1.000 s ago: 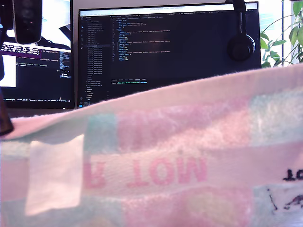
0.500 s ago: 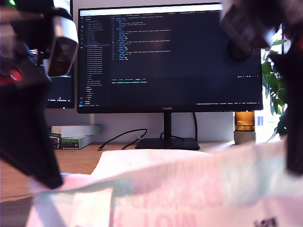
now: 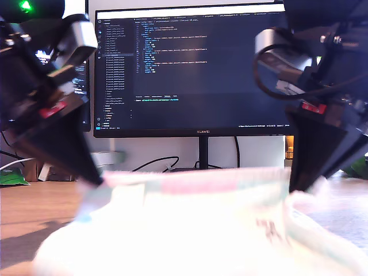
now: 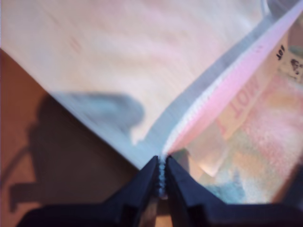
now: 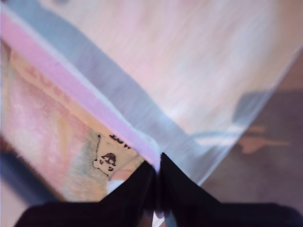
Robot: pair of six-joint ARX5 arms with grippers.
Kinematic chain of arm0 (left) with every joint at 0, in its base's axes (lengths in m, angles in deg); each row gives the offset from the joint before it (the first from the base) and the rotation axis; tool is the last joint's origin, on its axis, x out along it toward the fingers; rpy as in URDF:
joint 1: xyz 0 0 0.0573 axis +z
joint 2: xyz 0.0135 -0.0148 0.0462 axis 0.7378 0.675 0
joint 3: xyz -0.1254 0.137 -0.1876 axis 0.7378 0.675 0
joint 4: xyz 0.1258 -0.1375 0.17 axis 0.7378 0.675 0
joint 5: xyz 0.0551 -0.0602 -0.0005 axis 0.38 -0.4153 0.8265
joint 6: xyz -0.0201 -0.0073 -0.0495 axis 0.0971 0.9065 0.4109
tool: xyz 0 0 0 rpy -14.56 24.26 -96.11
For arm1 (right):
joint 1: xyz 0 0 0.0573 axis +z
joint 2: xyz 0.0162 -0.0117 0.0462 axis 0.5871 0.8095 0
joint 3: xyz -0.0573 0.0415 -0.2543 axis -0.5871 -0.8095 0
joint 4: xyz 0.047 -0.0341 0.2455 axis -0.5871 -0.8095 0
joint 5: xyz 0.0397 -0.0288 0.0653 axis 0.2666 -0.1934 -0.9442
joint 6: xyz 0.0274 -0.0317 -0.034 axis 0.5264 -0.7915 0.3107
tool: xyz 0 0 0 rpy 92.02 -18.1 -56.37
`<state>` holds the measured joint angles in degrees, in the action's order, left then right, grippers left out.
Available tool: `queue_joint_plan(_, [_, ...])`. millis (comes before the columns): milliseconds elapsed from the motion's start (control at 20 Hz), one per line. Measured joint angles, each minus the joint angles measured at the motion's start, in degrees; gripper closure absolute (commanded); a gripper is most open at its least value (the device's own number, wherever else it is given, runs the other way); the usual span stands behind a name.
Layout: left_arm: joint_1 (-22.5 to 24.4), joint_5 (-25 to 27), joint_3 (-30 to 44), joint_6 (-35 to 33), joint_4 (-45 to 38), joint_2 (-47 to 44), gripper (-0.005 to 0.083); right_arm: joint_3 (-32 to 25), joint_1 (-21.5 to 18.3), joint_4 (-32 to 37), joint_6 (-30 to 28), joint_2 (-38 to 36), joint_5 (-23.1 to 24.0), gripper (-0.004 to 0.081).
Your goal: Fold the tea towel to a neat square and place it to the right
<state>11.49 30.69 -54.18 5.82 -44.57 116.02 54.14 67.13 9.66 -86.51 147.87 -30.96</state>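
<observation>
**A:** Over the desk [image 3: 34, 207] in front of the monitor [image 3: 201, 69], the towel [image 3: 201, 224] is held up with its top edge taut, filling the low part of the exterior view. Where do the grippers stand?

**B:** My first gripper [image 4: 161, 182] is pinched tight on one corner of the towel; its wrist view shows the jaws closed with the hem caught between them. My second gripper [image 5: 157, 177] does the same at another corner, jaws closed on the pink edge near a small printed figure.

**A:** Which arm is which in the exterior view?

**B:** I judge the first to be the one at the exterior view's left [image 3: 92, 183], and the second at that view's right [image 3: 299, 187]. Both tips meet the towel's far edge there.

**A:** Why hold two corners at once?

**B:** It keeps one edge stretched straight between the jaws, so the cloth can be carried over itself evenly. A single grip would let it bunch.

**A:** And how far along?

**B:** Early in a fold, by my guess. The cloth is still held up, not square, and not yet set aside. The thick pile may slip or drag crooked, so both corners should travel together.
</observation>
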Motion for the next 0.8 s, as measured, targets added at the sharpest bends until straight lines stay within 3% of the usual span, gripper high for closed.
queue_joint_plan(200, [3.5, -0.3, -0.3, -1.5, -6.9, 0.0, 0.0797, 0.7, -4.0, 4.6, -0.5, 0.8, -1.1, 0.0782])
queue_joint_plan(450, [7.4, -0.3, -0.3, -4.4, -13.2, 0.1, 0.0797, 7.1, -5.7, 8.6, -2.2, 7.2, -0.8, 0.0782])
queue_joint_plan(600, [8.8, -0.5, -0.3, -4.7, -17.7, 1.7, 0.0797, 13.2, -6.1, 6.2, -5.3, 12.4, 3.1, 0.0782])
queue_joint_plan(800, [10.0, -0.7, -0.3, -5.6, -21.1, 4.4, 0.0797, 22.8, -6.3, -2.0, -9.0, 17.4, 6.1, 0.0782])
